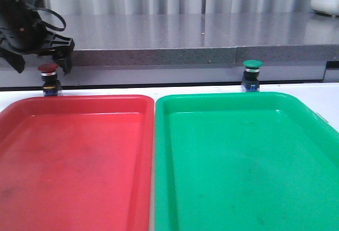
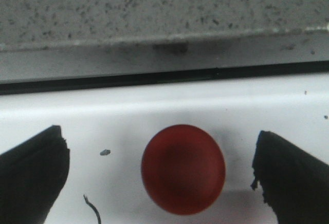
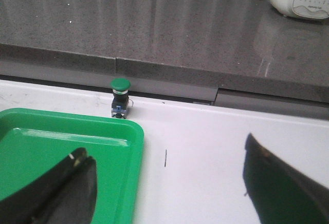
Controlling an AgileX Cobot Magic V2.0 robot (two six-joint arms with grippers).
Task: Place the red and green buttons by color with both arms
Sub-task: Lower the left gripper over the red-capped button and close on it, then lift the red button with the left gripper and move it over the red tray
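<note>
You are viewing evenly lit, bright frames; glare is streaking the grey counter (image 3: 169,26) and sheening the green tray (image 1: 249,162); the left wrist view is showing the red button (image 2: 183,169) blurred, casting a soft shadow.

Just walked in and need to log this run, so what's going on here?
The left gripper hangs open right over the red button, fingers either side of its cap, not gripping. That button stands on the white table behind the red tray. The green button stands untouched behind the green tray. The right gripper is open, well short of it. Both trays hold no buttons.
</note>
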